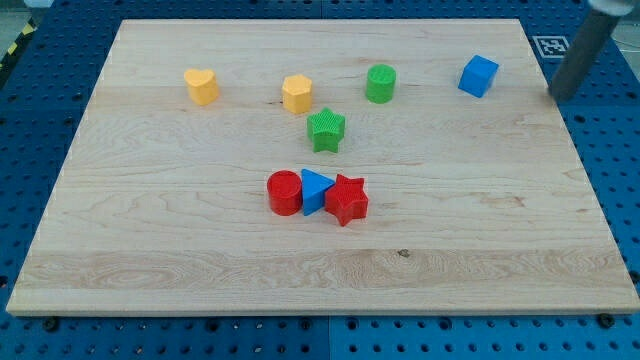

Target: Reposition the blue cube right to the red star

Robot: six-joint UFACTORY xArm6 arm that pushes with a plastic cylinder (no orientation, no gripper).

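Tabletop [150, 270]: a pale wooden board; its lower part, nearest the view's bottom, carries nothing.
Red star [347, 199]: just below the frame's centre, the right-hand end of a tight row of three; the board on its right side is bare, so the goal spot looks free.
Blue triangle [315, 190]: touching the red star on its left.
Red cylinder [284, 192]: touching the blue triangle on its left.
Green star [326, 130]: above that row, a little left of the red star.
Yellow hexagon [297, 93]: up and left of the green star.
Yellow heart [201, 86]: upper left of the frame, well apart from the rest.
Green cylinder [380, 83]: upper middle, well left of the blue cube.
Blue cube [478, 76]: upper right of the frame, well apart from the red star, up and to its right.
End effector: my tip [561, 97], the end of a plain rod with nothing to open or close and nothing held, sits off the board's right edge, touching no block.
Key relation: the blue cube lies to the left of my tip and slightly higher in the frame; in my judgement the push must run down and left, so my tip first needs to get to the cube's upper right side.
Obstacles: none appear to lie on the line from cube to goal; an overshoot could knock the red star.
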